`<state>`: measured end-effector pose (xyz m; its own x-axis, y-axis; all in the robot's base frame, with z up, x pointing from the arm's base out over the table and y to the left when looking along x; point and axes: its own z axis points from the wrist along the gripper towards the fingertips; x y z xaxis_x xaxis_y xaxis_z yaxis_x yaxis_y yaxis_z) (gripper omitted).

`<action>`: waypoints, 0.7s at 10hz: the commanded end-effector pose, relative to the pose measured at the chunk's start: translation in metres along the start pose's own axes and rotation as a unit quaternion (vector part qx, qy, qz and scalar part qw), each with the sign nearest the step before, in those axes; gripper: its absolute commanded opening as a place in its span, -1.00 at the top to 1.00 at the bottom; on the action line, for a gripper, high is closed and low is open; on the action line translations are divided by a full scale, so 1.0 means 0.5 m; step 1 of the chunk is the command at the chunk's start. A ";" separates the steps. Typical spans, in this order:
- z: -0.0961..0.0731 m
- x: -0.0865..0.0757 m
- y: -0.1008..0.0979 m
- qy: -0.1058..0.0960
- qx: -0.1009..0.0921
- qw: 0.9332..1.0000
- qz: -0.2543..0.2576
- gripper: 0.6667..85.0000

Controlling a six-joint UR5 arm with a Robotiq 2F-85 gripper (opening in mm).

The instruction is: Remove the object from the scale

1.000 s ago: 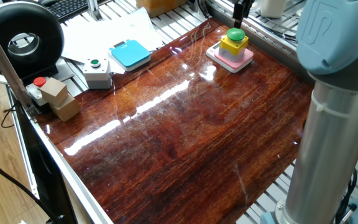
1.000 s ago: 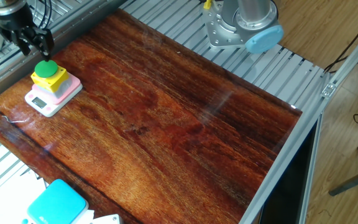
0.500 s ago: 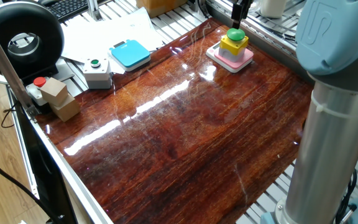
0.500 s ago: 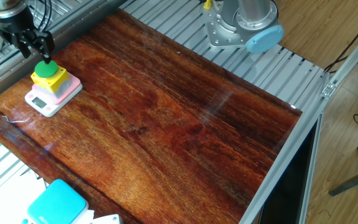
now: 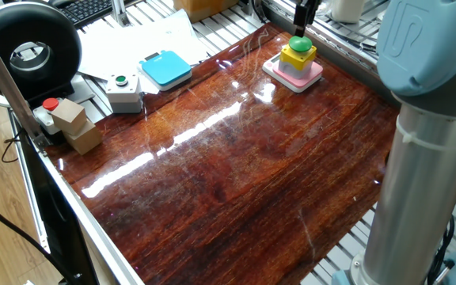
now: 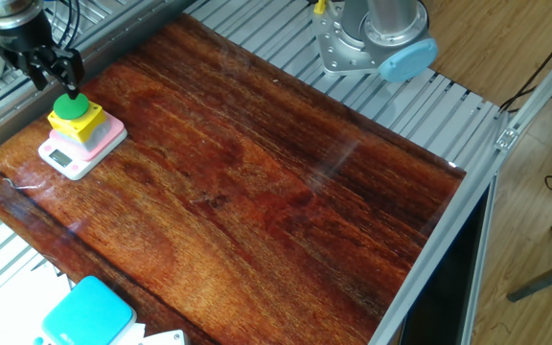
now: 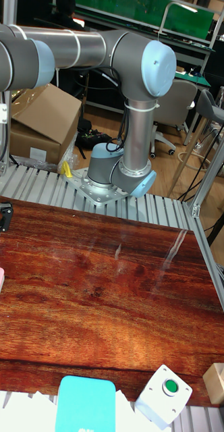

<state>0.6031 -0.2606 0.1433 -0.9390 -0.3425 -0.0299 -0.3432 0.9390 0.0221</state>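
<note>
In the other fixed view, the gripper (image 6: 52, 75) hangs at the far left corner of the table (image 6: 257, 182), its dark fingers spread apart and poised right above the green dome of the object (image 6: 74, 113), not clamped on it. The object sits on the pink scale (image 6: 81, 145), which lies flat on the wood near the table's edge. Further right, the arm's base (image 6: 372, 43) stands on the slatted metal beyond the wood, and a blue pad (image 6: 84, 314) lies off the table's near edge.
</note>
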 end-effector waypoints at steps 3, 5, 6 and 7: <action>-0.004 -0.007 0.015 -0.006 -0.003 1.000 0.000 -0.34; -0.004 -0.011 0.015 -0.008 -0.001 1.000 0.002 -0.34; -0.005 -0.010 0.013 -0.006 0.001 1.000 0.002 -0.33; -0.006 -0.003 0.008 -0.001 0.005 1.000 0.001 -0.30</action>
<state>0.6031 -0.2559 0.1445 -0.9386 -0.3436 -0.0307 -0.3442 0.9388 0.0147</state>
